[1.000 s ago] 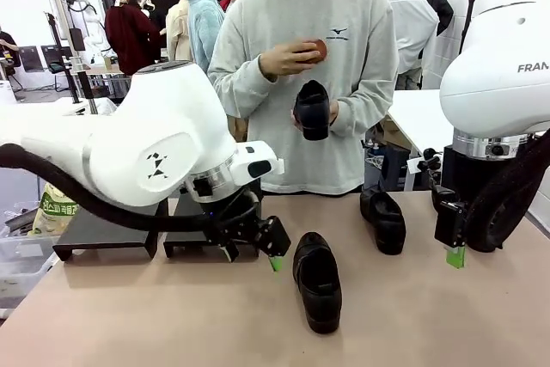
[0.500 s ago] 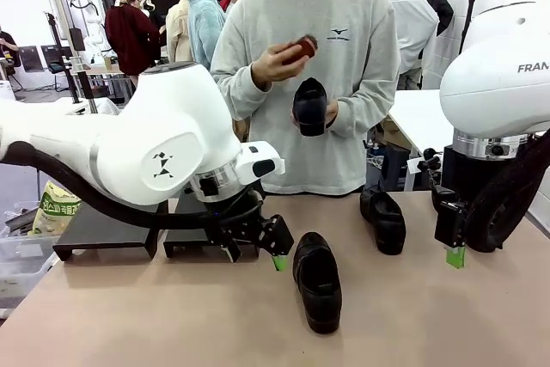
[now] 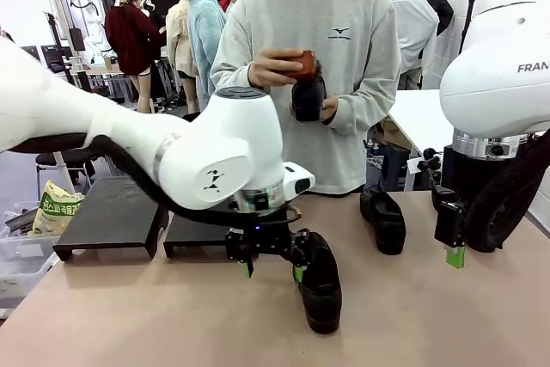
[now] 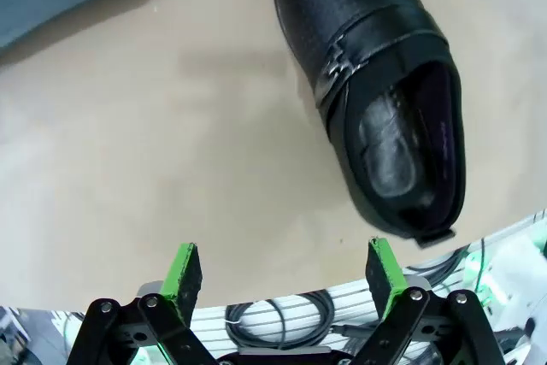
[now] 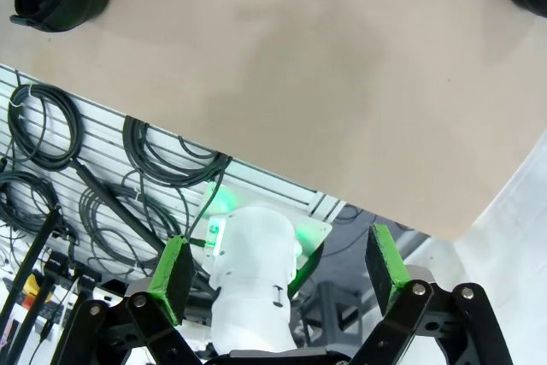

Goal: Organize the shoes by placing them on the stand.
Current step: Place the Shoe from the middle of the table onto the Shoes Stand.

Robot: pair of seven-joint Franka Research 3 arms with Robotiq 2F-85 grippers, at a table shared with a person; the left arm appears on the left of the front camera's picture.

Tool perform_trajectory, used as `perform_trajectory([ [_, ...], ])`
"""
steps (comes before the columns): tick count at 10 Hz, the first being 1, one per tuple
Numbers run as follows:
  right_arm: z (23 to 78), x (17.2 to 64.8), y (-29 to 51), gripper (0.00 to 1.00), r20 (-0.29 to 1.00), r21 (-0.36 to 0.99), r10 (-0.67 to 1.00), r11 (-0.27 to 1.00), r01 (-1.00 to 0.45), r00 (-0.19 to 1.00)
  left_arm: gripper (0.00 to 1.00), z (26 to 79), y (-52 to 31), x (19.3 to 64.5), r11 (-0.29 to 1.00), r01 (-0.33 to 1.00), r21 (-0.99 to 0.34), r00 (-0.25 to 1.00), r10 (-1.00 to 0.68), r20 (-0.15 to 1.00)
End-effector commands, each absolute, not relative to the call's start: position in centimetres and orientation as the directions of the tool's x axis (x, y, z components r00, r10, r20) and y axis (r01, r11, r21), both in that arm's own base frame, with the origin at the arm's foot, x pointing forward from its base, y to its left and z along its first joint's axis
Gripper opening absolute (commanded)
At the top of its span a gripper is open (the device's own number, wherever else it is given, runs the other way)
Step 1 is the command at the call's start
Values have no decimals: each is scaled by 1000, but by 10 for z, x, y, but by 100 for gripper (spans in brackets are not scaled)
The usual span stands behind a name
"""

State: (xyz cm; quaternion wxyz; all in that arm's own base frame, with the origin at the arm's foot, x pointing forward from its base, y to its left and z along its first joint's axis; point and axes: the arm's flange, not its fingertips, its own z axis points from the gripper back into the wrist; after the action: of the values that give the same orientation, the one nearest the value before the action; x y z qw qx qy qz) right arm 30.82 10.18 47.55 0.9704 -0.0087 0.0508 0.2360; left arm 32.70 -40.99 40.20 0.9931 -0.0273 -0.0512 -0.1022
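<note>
The stand sits left of the near shoe. The left gripper, jaws apart, hovers just left of this shoe. It should centre over the strap and close across the width, I judge. Behind the near shoe, a person holds another shoe, perhaps wiping it. Right of the near shoe lies a second shoe, then the right gripper, jaws apart.

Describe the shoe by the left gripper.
The shoe is a black loafer, leather-looking, with a perforated toe, a metal-trimmed strap across the top and a dark lining. It sits upright on its sole on the table, heel toward the robot's edge. The open left gripper hangs beside it, not around it.
</note>
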Motion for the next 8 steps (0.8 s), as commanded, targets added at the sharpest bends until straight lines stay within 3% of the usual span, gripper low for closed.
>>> perform_trajectory([
  [1,475,307,101,100,-108,13,454,890,-455,884,100,403,-438,339,993,109,-53,990,-103,97],
  [6,475,307,101,100,-108,13,454,890,-455,884,100,385,-448,350,990,-69,-122,994,79,74],
  [8,475,307,101,100,-108,13,454,890,-455,884,100,371,-453,349,990,-83,-117,994,91,63],
])
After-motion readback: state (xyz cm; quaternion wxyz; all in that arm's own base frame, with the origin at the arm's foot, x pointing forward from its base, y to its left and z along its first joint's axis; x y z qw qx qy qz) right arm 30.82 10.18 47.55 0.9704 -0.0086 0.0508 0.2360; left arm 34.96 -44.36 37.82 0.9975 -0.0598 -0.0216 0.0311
